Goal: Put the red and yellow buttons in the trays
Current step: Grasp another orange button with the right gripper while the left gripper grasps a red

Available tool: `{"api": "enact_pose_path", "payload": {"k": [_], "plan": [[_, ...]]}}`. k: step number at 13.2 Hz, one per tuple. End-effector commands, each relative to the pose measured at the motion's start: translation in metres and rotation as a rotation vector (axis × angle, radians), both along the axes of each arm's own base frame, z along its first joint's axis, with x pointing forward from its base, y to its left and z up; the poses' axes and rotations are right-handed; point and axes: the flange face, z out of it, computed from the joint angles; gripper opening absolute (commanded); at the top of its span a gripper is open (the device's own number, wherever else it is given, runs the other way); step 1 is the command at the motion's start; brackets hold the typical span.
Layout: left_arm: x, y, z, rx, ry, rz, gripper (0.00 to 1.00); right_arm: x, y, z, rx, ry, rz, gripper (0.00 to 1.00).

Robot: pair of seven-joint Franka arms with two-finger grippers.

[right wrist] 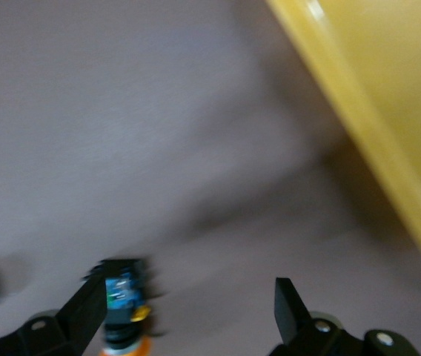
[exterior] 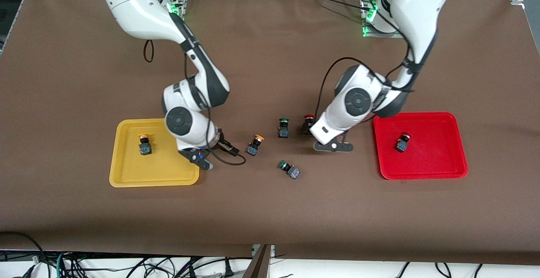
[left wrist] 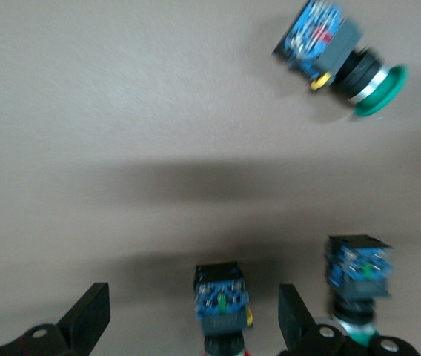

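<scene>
Left arm [exterior: 358, 101] half hides a red button [exterior: 308, 120].

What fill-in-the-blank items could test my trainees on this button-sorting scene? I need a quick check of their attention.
1. The yellow tray holds ____ button.
2. The button in the red tray has a ____ cap.
3. The left pincer, fingers open, is next to the loose button with the ____ cap.
4. The right pincer hangs open near the yellow tray's ____.

Missing words: one; red; red; rim
</scene>
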Motion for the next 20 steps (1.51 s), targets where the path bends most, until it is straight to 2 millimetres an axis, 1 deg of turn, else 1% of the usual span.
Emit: {"api": "enact_pose_path", "payload": {"k": [1, 2, 3, 4, 5, 6, 7, 8, 9, 11, 12, 13, 14, 15, 16, 17, 18, 19, 20], "plan": [[0.005, 0.004, -0.021, 0.037, -0.010, -0.008, 1.00, -0.008, 0.030, -0.016, 0.044, -0.057, -0.091, 1.00], [-0.004, -0.007, -0.027, 0.041, 0.000, -0.029, 0.98, -0.013, 0.039, -0.024, 0.046, -0.063, -0.099, 1.00], [-0.011, -0.017, -0.033, 0.043, 0.008, -0.046, 0.84, -0.018, 0.047, -0.033, 0.046, -0.073, -0.089, 1.00], [-0.016, -0.023, -0.035, 0.046, 0.013, -0.057, 0.77, -0.022, 0.056, -0.039, 0.050, -0.089, -0.078, 1.00], [-0.017, -0.024, -0.035, 0.048, 0.016, -0.062, 0.73, -0.026, 0.062, -0.044, 0.051, -0.097, -0.069, 1.00], [-0.018, -0.025, -0.036, 0.049, 0.018, -0.064, 0.63, -0.029, 0.065, -0.049, 0.048, -0.104, -0.060, 1.00], [-0.018, -0.025, -0.036, 0.049, 0.018, -0.069, 0.44, -0.032, 0.070, -0.051, 0.046, -0.113, -0.045, 0.99], [-0.018, -0.024, -0.037, 0.051, 0.022, -0.071, 0.13, -0.032, 0.070, -0.053, 0.032, -0.123, -0.021, 0.52], [-0.018, -0.023, -0.036, 0.051, 0.022, -0.069, 0.00, -0.032, 0.069, -0.054, 0.016, -0.134, 0.004, 0.01], [-0.014, -0.013, -0.028, 0.075, 0.046, -0.059, 0.00, -0.024, 0.060, -0.048, 0.006, -0.143, 0.017, 0.00], [-0.011, -0.007, -0.014, 0.095, 0.059, -0.056, 0.00, -0.021, 0.052, -0.046, -0.006, -0.134, 0.047, 0.00], [-0.007, 0.010, -0.002, 0.132, 0.085, -0.031, 0.00, -0.015, 0.041, -0.039, -0.023, -0.112, 0.085, 0.00], [0.003, 0.043, 0.008, 0.196, 0.115, 0.003, 0.00, -0.007, 0.024, -0.028, -0.040, -0.081, 0.125, 0.00], [0.015, 0.081, 0.024, 0.270, 0.126, 0.027, 0.00, 0.012, -0.003, -0.004, -0.041, -0.057, 0.157, 0.00], [0.025, 0.115, 0.046, 0.331, 0.122, 0.010, 0.00, 0.027, -0.036, 0.013, -0.048, -0.006, 0.221, 0.00], [0.033, 0.148, 0.061, 0.352, 0.135, -0.037, 0.00, 0.035, -0.067, 0.020, -0.052, 0.050, 0.294, 0.00], [0.041, 0.183, 0.069, 0.335, 0.153, -0.109, 0.00, 0.043, -0.096, 0.028, -0.048, 0.087, 0.368, 0.00], [0.049, 0.223, 0.070, 0.310, 0.172, -0.185, 0.00, 0.049, -0.124, 0.030, -0.044, 0.114, 0.422, 0.00], [0.056, 0.260, 0.068, 0.297, 0.176, -0.272, 0.00, 0.053, -0.146, 0.033, -0.043, 0.123, 0.469, 0.00]]}}
